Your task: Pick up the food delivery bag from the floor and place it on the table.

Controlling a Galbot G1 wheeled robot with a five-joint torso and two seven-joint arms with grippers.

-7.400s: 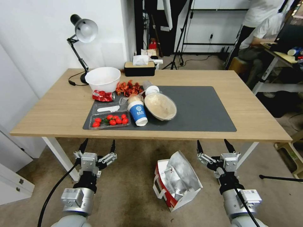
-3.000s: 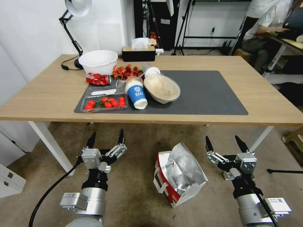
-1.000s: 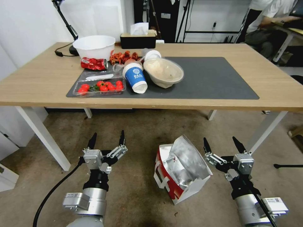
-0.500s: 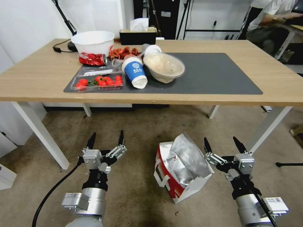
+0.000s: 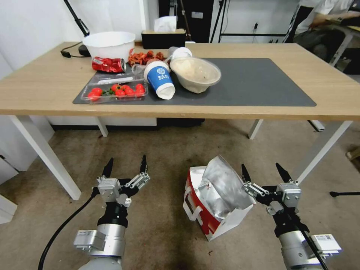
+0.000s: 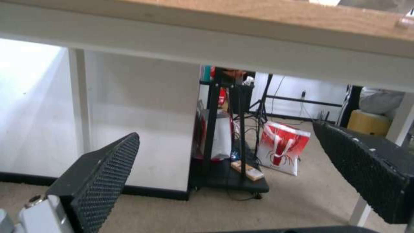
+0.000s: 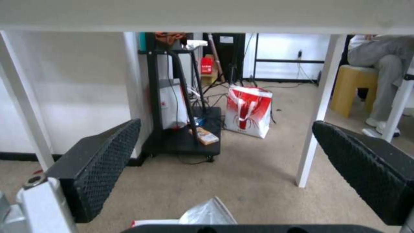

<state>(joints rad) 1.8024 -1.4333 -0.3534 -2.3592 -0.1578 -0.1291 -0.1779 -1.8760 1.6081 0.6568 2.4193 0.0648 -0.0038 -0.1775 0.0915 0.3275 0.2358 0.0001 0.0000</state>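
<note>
End effectors both spread wide, holding nothing. Right end effector (image 5: 262,173) hovers low, its inner finger just beside the silver foil lining of the food delivery bag (image 5: 215,200), contact not clear. Left end effector (image 5: 125,166) hangs over bare floor (image 5: 165,150), well apart from the bag. Bag sits on the floor between the two arms, tilted, in front of the counter (image 5: 225,108). Counter carries a dark mat (image 5: 255,82) with food containers at its left end.
</note>
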